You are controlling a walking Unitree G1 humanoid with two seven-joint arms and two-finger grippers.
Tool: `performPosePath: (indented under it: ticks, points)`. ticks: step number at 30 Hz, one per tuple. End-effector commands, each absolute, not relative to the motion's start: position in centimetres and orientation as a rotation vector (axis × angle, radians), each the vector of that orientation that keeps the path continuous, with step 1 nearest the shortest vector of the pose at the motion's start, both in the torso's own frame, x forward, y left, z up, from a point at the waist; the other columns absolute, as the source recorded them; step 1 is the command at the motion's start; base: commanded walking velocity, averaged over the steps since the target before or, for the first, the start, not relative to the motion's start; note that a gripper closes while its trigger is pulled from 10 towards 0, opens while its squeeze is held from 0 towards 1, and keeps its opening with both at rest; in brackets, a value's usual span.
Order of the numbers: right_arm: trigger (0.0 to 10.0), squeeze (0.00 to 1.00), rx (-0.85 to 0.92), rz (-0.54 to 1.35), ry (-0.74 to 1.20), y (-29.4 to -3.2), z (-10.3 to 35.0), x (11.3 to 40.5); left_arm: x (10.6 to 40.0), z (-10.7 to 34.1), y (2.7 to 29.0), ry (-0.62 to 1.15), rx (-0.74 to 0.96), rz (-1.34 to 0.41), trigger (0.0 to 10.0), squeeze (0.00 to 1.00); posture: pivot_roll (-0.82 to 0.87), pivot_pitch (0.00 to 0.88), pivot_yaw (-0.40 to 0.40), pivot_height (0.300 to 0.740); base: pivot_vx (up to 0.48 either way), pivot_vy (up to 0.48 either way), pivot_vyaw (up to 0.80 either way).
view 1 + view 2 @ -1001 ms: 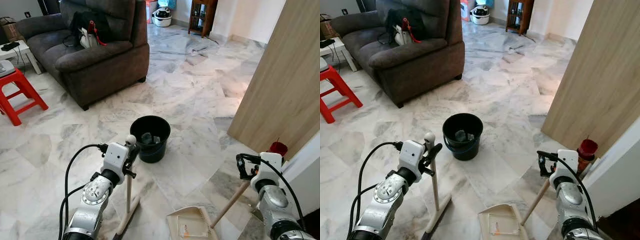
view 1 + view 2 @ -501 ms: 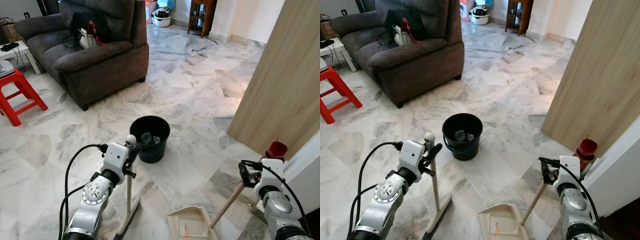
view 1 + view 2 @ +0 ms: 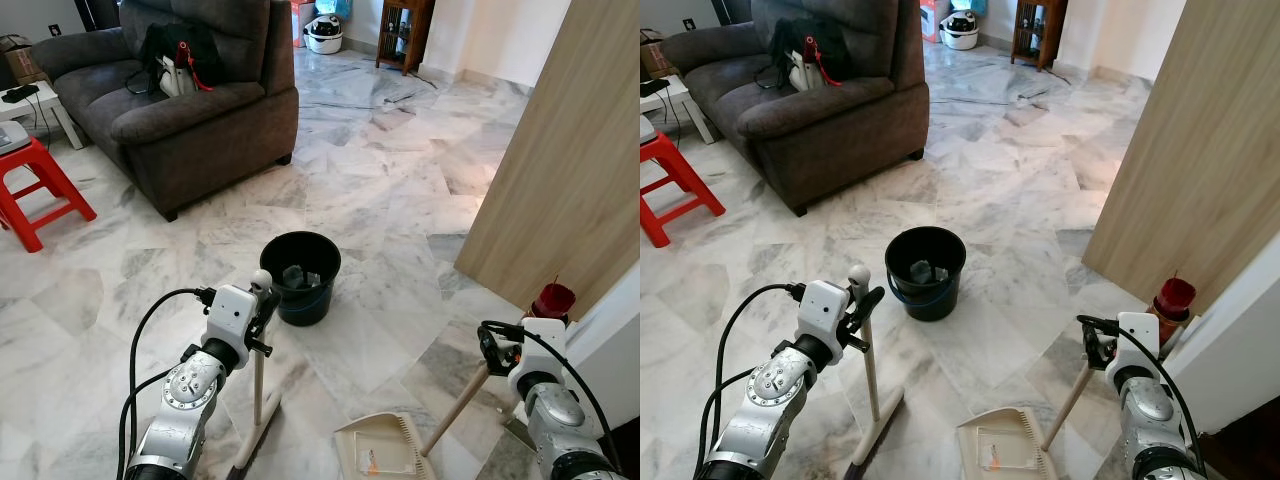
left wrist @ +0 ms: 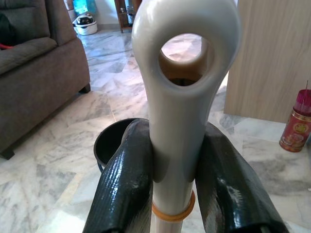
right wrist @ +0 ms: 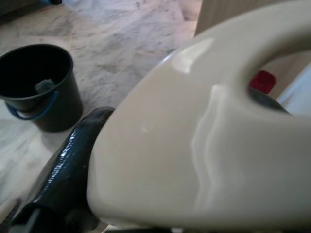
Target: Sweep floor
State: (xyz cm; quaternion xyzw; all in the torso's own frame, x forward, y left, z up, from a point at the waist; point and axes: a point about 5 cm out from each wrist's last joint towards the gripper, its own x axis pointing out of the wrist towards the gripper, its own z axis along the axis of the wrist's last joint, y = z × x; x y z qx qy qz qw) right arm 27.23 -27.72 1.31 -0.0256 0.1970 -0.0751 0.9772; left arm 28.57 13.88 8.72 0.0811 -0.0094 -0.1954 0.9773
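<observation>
left gripper [image 4: 172, 194] jaws clamp the broom handle [image 3: 258, 370], upright just before the black bucket [image 3: 300, 276]. right gripper [image 3: 497, 350] jaws hold the dustpan handle [image 3: 456, 410]; dustpan [image 3: 382, 448] rests on the floor, scraps inside (small). lift the pan level and tip it over the bucket.

The broom [image 3: 258, 385] head runs off the bottom edge. The dustpan [image 3: 380, 447] is cut there too, and the scraps on it are too small to identify. Whatever sits in the bucket [image 3: 299, 276] cannot be identified. In the right wrist view the handle [image 5: 209, 141] is a blur hiding one finger.
</observation>
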Motion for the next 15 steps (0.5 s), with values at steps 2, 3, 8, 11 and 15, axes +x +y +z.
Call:
performPosePath:
  ticks: [2, 3, 8, 11, 15]
  points:
    - [0.0, 0.0, -0.06, -0.121, 0.425, -27.37, 0.87, 27.0, 28.72, 9.57, 13.75, -0.051, 0.162, -0.403, 10.0, 0.0, 0.12, 0.0, 0.011, 0.74, 0.0, 0.0, 0.0]
    - [0.0, 0.0, -0.06, -0.121, 0.425, -27.37, 0.87, 27.0, 28.72, 9.57, 13.75, -0.051, 0.162, -0.403, 10.0, 0.0, 0.12, 0.0, 0.011, 0.74, 0.0, 0.0, 0.0]
    - [0.0, 0.0, -0.05, -0.11, 0.426, -27.25, 0.85, 27.04, 28.74, 9.52, 13.76, -0.048, 0.16, -0.404, 10.0, 0.0, 0.12, 0.0, 0.011, 0.74, 0.0, 0.0, 0.0]
    - [0.0, 0.0, -0.048, -0.1, 0.426, -27.1, 0.83, 27.08, 28.75, 9.52, 13.78, -0.048, 0.161, -0.404, 10.0, 0.0, 0.12, 0.0, 0.011, 0.74, 0.0, 0.0, 0.0]
    - [0.0, 0.0, -0.042, -0.092, 0.426, -26.86, 0.79, 27.14, 28.75, 9.48, 13.79, -0.047, 0.161, -0.404, 10.0, 0.0, 0.12, 0.0, 0.012, 0.74, 0.0, 0.0, 0.0]
